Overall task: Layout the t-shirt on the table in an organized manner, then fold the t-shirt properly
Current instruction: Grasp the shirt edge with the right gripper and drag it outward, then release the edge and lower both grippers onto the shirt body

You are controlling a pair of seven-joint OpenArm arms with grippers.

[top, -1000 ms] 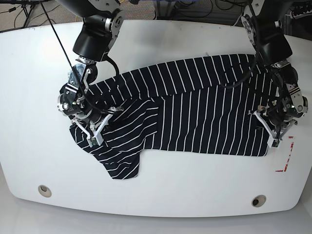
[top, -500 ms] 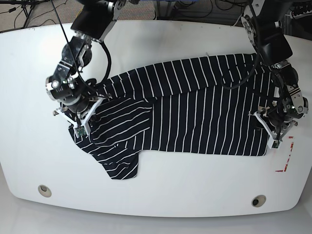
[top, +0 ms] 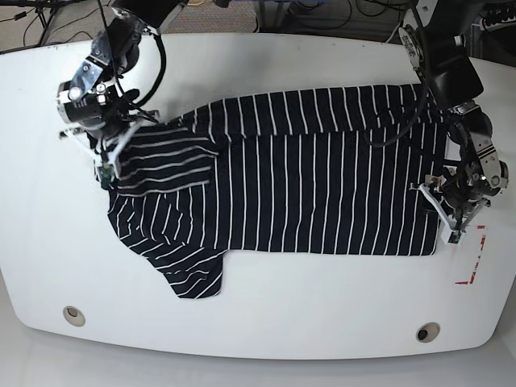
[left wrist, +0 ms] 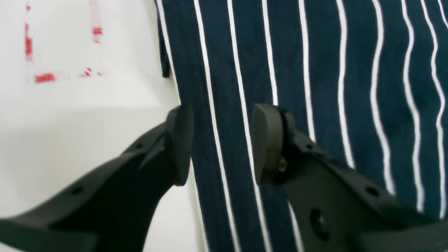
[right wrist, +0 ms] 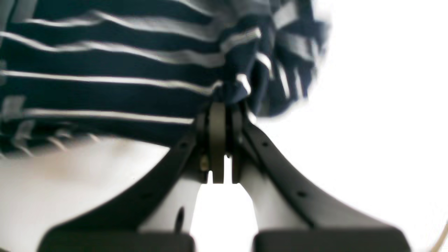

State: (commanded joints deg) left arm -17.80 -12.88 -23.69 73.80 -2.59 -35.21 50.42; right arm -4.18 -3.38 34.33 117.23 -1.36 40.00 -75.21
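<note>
Right hand farther out, t-shirt pinched; wrist-view only.

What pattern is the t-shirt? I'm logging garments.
The t-shirt is dark navy with thin white stripes, clearest in the base view.

base view: looks steeply down from above the near long edge of the table, far enough to take in almost the whole top.
left wrist view: sits close behind the left gripper, facing down along its fingers at the t-shirt edge beside the red tape.
right wrist view: very close, blurred, behind the right gripper.
shared: the striped t-shirt on the table.
</note>
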